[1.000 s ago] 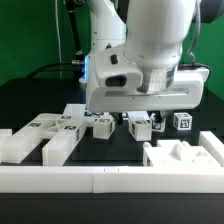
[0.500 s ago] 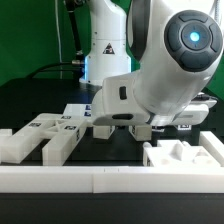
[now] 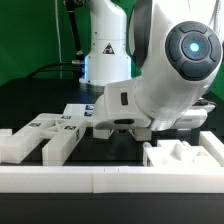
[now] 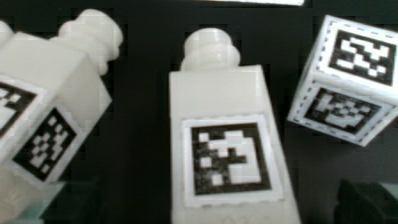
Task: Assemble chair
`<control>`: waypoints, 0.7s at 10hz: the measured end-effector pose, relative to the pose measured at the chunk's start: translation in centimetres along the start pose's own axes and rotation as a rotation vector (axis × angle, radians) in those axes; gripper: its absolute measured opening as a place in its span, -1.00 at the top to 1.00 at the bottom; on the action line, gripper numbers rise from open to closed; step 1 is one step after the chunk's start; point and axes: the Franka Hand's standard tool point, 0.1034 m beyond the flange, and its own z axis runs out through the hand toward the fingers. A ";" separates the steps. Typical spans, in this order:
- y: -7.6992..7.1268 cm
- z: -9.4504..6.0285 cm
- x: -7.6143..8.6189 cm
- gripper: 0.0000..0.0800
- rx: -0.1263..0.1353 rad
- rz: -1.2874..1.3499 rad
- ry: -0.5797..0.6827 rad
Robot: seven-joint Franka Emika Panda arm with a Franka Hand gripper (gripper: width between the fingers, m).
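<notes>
The gripper point(image 4: 199, 206) stood spread wide and held nothing. Only two blurred dark tips showed at the edges of the wrist view, with a white part between them. In the exterior view the arm point(image 3: 165, 70) hid the gripper almost entirely.

Directly below the gripper lay a long white peg block point(image 4: 217, 135), one of the chair parts. It carried a square black-and-white tag on its upper face and a rounded knob at the end away from the gripper. The fingers were not touching it.

Close on one side of it, apart by a narrow dark gap, lay a second peg block point(image 4: 54, 110) tilted at a slant, with tags on two faces. On the other side, a little farther off, stood a tagged cube point(image 4: 349, 85), also clear of the middle piece.

Farther from the gripper, towards the exterior view's left, a tagged frame with long legs lay loose on the black table point(image 3: 40, 92), with a flat tagged sheet point(image 3: 20, 146) beyond it. Towards the exterior view's right sat a slotted piece point(image 3: 185, 154), just inside the long white rail point(image 3: 100, 182). No two parts were visibly joined.
</notes>
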 end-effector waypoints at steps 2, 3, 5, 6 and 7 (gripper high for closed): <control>0.0 0.0 0.0 -0.25 0.000 -0.001 -0.001; -0.1 0.0 0.0 -0.25 -0.001 -0.002 0.000; -0.1 0.0 0.0 0.20 -0.001 -0.003 0.000; -0.1 0.0 0.0 0.28 -0.001 -0.003 0.000; -0.2 -0.1 0.0 0.28 -0.001 -0.004 0.001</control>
